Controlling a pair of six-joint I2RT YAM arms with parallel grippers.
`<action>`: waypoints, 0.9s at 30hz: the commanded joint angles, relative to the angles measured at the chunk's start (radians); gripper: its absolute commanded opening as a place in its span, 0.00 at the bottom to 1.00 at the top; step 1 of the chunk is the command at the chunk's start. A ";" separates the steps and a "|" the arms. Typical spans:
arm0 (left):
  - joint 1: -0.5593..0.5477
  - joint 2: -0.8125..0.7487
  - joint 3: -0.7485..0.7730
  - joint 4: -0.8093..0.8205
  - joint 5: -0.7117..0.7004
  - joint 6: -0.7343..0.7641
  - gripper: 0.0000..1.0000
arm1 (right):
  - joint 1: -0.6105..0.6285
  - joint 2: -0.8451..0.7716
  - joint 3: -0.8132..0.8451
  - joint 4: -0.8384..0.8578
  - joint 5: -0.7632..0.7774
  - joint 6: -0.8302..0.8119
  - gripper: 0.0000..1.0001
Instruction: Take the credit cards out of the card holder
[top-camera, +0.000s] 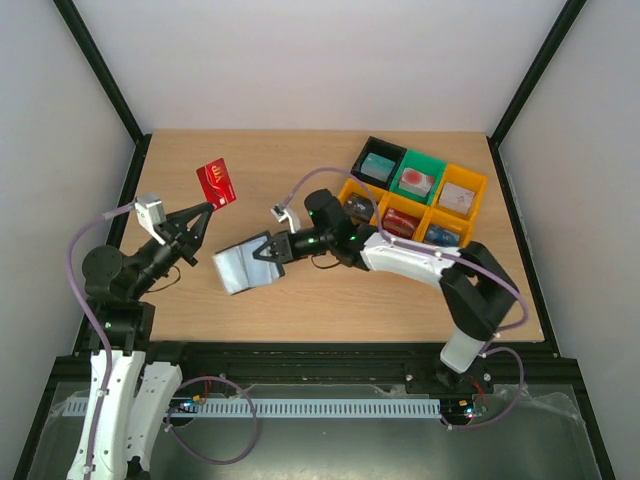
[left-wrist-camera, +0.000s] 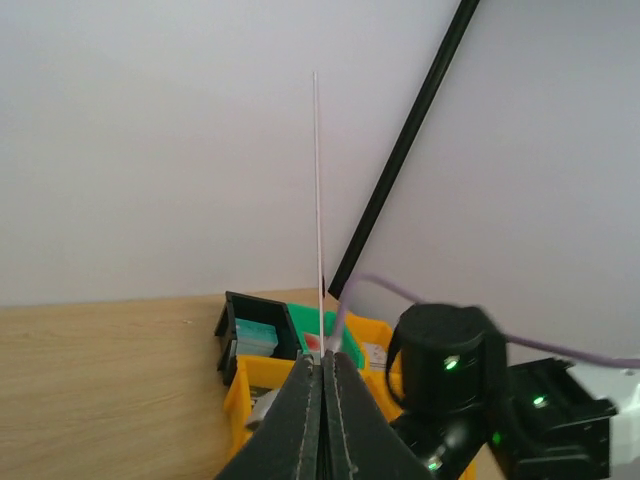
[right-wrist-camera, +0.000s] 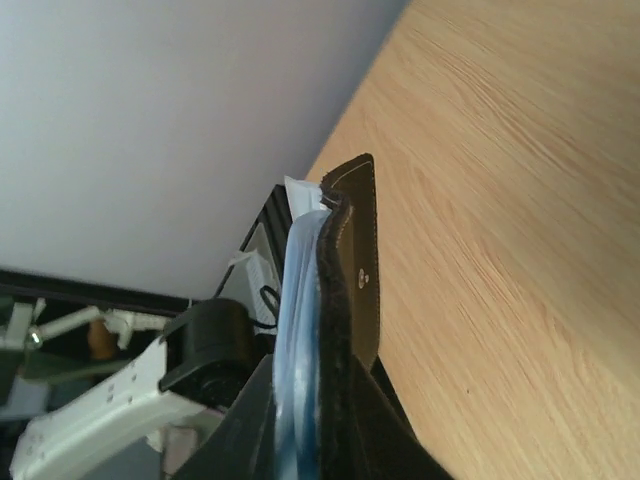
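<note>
My left gripper (top-camera: 203, 212) is shut on a red credit card (top-camera: 216, 182) and holds it up above the table's left part. In the left wrist view the card shows edge-on as a thin pale line (left-wrist-camera: 318, 210) rising from the closed fingertips (left-wrist-camera: 323, 358). My right gripper (top-camera: 262, 249) is shut on the card holder (top-camera: 236, 267), held open above the table's middle with its blue-grey inner face up. In the right wrist view the holder (right-wrist-camera: 345, 290) is clamped between the fingers, black outside, blue-grey inside, with a pale card edge (right-wrist-camera: 300, 195) at its far end.
Yellow, green and black bins (top-camera: 418, 195) with small blocks stand at the back right, just behind the right arm. The bins (left-wrist-camera: 255, 345) also show ahead of the left gripper. Black frame posts border the table (top-camera: 320, 310) on both sides.
</note>
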 joint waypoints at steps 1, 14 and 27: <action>0.007 0.007 0.020 0.019 0.022 0.008 0.02 | -0.008 0.099 0.012 0.149 0.039 0.118 0.26; 0.007 0.018 0.008 0.044 0.301 0.033 0.02 | -0.134 -0.223 0.267 -0.531 0.094 -0.516 0.91; -0.054 0.126 0.173 -0.362 0.544 0.505 0.02 | -0.058 -0.287 0.396 -0.454 -0.123 -0.448 0.84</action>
